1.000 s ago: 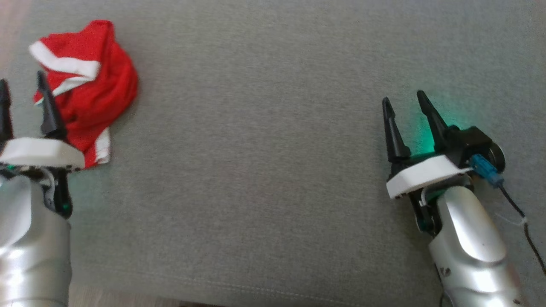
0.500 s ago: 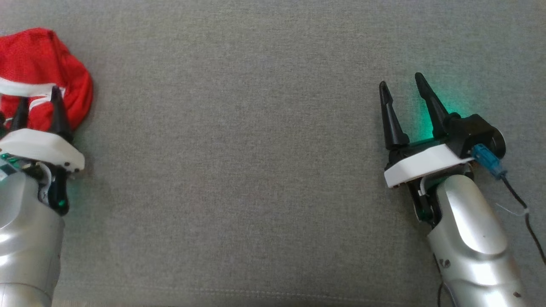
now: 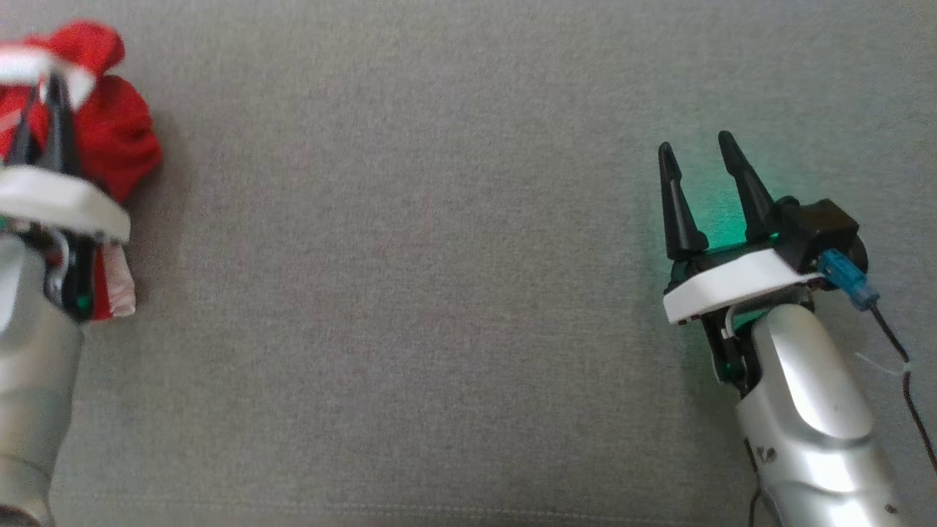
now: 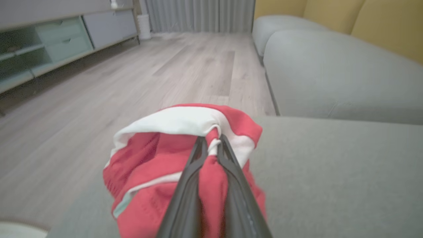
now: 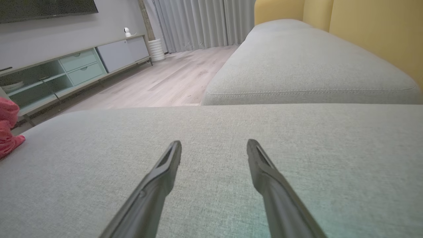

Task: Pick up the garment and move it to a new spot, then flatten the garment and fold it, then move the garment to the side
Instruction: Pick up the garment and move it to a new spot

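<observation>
**A:** How far along is it?

**B:** Barely begun, I'd say. The left tool (image 4: 211, 141) is clamped on a fold of the red-and-white garment (image 4: 148, 155), with cloth squeezed between its fingers just by the white band. In the head view the bundle is at the upper left of the frame, bunched around that tool, near the edge of the grey sofa seat (image 3: 439, 293). I can't tell whether it hangs free of the seat.

**A:** So what's left?

**B:** Nearly everything: carrying it to a new spot, flattening, folding, moving it aside.

**A:** And the other arm?

**B:** The right tool (image 3: 695, 143) is at the right of the frame, fingers spread wide, holding nothing, with a green glow on the fabric beside it.

**A:** Anything in the way?

**B:** Nothing lies on the seat between the two tools. A thin black cable (image 3: 889, 344) trails off the right wrist. The wooden floor (image 4: 99, 82) starts just past the garment, so a slipped hold could drop it there. The low cabinet (image 5: 66, 69) and curtains (image 5: 198, 23) are well apart.
</observation>
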Tool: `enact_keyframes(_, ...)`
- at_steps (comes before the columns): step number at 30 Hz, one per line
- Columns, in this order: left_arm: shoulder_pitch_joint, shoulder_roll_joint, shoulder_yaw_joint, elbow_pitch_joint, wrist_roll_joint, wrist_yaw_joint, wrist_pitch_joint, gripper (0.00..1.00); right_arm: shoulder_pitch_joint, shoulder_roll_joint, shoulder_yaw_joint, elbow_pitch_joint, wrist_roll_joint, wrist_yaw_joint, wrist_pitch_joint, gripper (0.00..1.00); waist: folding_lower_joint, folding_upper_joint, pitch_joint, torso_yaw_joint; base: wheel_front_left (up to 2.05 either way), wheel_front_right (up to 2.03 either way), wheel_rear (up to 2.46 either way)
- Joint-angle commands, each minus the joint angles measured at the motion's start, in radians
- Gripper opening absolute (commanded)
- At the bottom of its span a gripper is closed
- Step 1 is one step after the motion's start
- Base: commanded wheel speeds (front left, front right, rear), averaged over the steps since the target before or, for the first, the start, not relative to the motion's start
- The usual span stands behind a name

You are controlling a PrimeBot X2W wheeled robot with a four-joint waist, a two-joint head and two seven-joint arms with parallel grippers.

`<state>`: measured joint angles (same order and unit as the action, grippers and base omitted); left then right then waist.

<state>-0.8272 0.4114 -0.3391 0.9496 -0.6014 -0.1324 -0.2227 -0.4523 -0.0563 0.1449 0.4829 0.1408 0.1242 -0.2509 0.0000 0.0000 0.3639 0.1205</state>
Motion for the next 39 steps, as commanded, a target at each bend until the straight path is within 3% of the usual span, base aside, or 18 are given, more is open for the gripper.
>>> enact_keyframes(1, -0.064, 0.068, 0.009, -0.046, 0.015, 0.002, -0.017, 0.0, 0.019, 0.006, 0.021, -0.026, 0.014, 0.007, -0.011, 1.0, 0.0, 0.0, -0.038, -0.014, 0.0, 0.0, 0.0)
enact_keyframes(5, -0.106, 0.062, -0.058, -0.133, 0.025, 0.002, -0.031, 0.0, 0.039, 0.006, 0.028, -0.028, 0.056, 0.007, -0.011, 1.0, 0.0, 0.0, -0.09, -0.049, 0.0, 0.0, 0.0)
enact_keyframes(10, -0.124, 0.015, -0.133, -0.237, 0.022, 0.002, -0.037, 0.0, 0.064, 0.006, 0.036, -0.034, 0.089, 0.007, -0.011, 1.0, 0.0, 0.0, -0.142, -0.128, 0.0, 0.0, 0.0)
enact_keyframes(19, -0.064, -0.165, -0.286, -0.363, 0.019, 0.002, -0.039, 0.0, 0.097, 0.006, 0.053, -0.042, 0.122, 0.007, -0.011, 1.0, 0.0, 0.0, -0.176, -0.295, 0.0, 0.0, 0.0)
enact_keyframes(25, 0.021, -0.28, -0.379, -0.349, 0.03, 0.002, -0.039, 0.0, 0.114, 0.006, 0.07, -0.044, 0.134, 0.007, -0.011, 1.0, 0.0, 0.0, -0.173, -0.35, 0.0, 0.0, 0.0)
enact_keyframes(26, 0.038, -0.291, -0.385, -0.341, 0.035, 0.002, -0.039, 0.72, 0.116, 0.006, 0.071, -0.045, 0.135, 0.007, -0.011, 1.0, 0.0, 0.0, -0.172, -0.352, 0.0, 0.0, 0.0)
enact_keyframes(27, 0.054, -0.298, -0.386, -0.334, 0.044, 0.002, -0.039, 1.0, 0.119, 0.006, 0.071, -0.044, 0.137, 0.007, -0.011, 1.0, 0.0, 0.0, -0.173, -0.353, 0.0, 0.0, 0.0)
enact_keyframes(32, 0.162, -0.315, -0.319, -0.307, 0.081, 0.015, -0.039, 1.0, 0.13, 0.006, 0.067, -0.034, 0.138, 0.007, -0.011, 1.0, 0.0, 0.0, -0.19, -0.329, 0.0, 0.0, 0.0)
enact_keyframes(39, 0.398, -0.285, -0.06, -0.414, 0.195, 0.117, -0.039, 1.0, 0.155, 0.006, 0.052, -0.031, 0.132, 0.007, -0.011, 1.0, 0.0, 0.0, -0.24, -0.251, 0.0, 0.0, 0.0)
